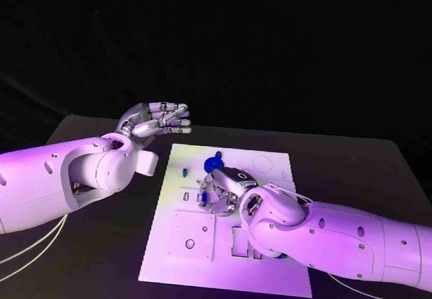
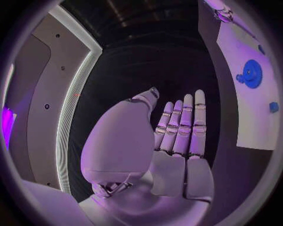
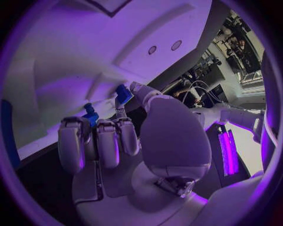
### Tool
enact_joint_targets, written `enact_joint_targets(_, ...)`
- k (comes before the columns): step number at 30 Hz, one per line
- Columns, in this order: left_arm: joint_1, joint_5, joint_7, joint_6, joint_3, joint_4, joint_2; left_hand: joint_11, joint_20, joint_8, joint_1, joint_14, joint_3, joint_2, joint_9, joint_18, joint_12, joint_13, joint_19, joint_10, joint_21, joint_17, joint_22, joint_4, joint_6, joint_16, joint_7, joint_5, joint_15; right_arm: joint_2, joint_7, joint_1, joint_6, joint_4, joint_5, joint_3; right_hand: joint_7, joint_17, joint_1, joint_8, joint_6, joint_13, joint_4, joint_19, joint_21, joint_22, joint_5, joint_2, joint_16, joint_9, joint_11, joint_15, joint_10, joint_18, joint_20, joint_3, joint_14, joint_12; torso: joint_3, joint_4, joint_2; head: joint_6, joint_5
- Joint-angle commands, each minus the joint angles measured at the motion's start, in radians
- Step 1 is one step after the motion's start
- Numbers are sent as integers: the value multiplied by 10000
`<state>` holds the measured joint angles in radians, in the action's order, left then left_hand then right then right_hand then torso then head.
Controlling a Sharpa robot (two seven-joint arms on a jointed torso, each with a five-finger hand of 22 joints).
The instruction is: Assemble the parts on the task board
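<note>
Over task board [image 1: 268, 262], right robot hand [image 1: 226, 188] pinches blue part [image 3: 124, 94].

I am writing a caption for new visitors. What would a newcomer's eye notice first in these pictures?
First, the right hand bent down over the middle of the white task board, its fingers at a small blue part. Next, the left hand raised off the board's left side, holding nothing. A blue gear lies on the board beyond the right hand.
</note>
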<state>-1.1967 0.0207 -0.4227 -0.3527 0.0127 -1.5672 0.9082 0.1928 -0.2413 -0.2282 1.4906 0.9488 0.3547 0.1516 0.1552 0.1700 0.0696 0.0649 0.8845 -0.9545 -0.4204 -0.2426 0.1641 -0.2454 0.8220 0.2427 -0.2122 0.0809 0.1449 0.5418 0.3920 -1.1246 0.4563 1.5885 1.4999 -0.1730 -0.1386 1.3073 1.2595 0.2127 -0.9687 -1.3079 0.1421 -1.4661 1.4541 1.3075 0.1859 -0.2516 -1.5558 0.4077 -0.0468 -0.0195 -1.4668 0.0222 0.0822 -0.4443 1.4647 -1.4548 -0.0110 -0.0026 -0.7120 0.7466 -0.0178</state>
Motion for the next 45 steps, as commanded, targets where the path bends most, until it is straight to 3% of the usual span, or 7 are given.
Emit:
enact_joint_targets(1,-7,1,-43,176,-7,-20,-6,-22,-3,25,-32,-48,-26,73,14,114,-31,4,-99,-26,-57,-17,-9,21,71,-55,-206,-47,14,5,4,9,42,11,91,-2,9,1933,10,-48,66,-1643,-7,-195,-64,1715,-24,-73,61,-11,-84,57,-245,122,102,49,901,32,-1,-1,2,-7,-3)
enact_joint_targets(13,-7,-1,-30,176,-6,-14,2,-22,-3,25,-32,-48,-26,73,14,114,-31,4,-99,-26,-57,-17,-9,21,71,-55,-206,-47,14,74,-290,9,587,56,57,-2,-24,1893,20,-122,212,-1579,118,-166,-123,1685,-14,-114,76,-64,-117,89,-183,136,140,466,890,112,1,1,6,-35,-5)
enact_joint_targets(17,-7,-381,289,87,-5,66,6,-20,-2,31,-37,-40,-32,80,13,116,-36,2,-96,-25,-62,-30,-12,29,68,-66,-209,-50,12,310,-1056,-4,1623,196,-256,3,-379,1657,1289,-681,1389,-1007,1492,17,-478,1480,124,413,168,-446,-468,386,306,220,382,4322,829,733,5,-11,24,-67,-22)
enact_joint_targets(26,-8,-2651,2920,633,28,302,10,-623,906,-336,-599,3145,-601,187,206,128,1050,411,2023,-1786,-2459,-2358,1156,-345,323,3502,63,-38,-901,1587,-4419,-622,2871,773,-3983,35,-311,1282,1727,-387,1022,-781,1481,265,-917,1214,55,1008,308,-479,-386,334,453,328,397,4309,730,918,36,-48,163,-31,-104)
enact_joint_targets(32,-13,-4789,4990,2085,39,287,6,-1086,1270,-1728,-844,4219,-791,131,825,-188,3858,2122,2910,-2284,-6289,-7553,4829,-348,254,9257,407,-28,-1268,2700,-5443,-1137,2413,1189,-6298,59,-248,1150,1798,-221,895,-701,1467,368,-1098,1104,36,1177,369,-462,-325,274,526,367,336,4210,696,995,71,-79,267,44,-168)
enact_joint_targets(33,-15,-5205,5395,2418,39,270,-4,-1452,1448,-3017,-1470,4714,-832,-434,1578,-391,6714,4220,3130,-915,-8095,-9497,6893,-181,-270,11131,612,162,-1419,2877,-5514,-1220,2358,1232,-6603,61,-237,1147,1789,-186,867,-703,1468,368,-1103,1103,32,1189,373,-456,-316,265,524,367,328,4209,695,990,82,-86,288,58,-179)
enact_joint_targets(45,-40,-8266,8526,4411,42,313,-566,-1632,1615,-5890,-3154,5615,-1641,-699,3206,-830,11233,8184,4159,-2040,-9909,-11503,9813,-495,-464,12420,1116,-32,-1747,3835,-5492,-1672,2158,962,-7998,67,-222,1132,1694,-136,880,-700,1482,370,-1120,1098,16,1186,384,-458,-299,246,522,368,306,4252,693,986,169,-72,440,237,-280)
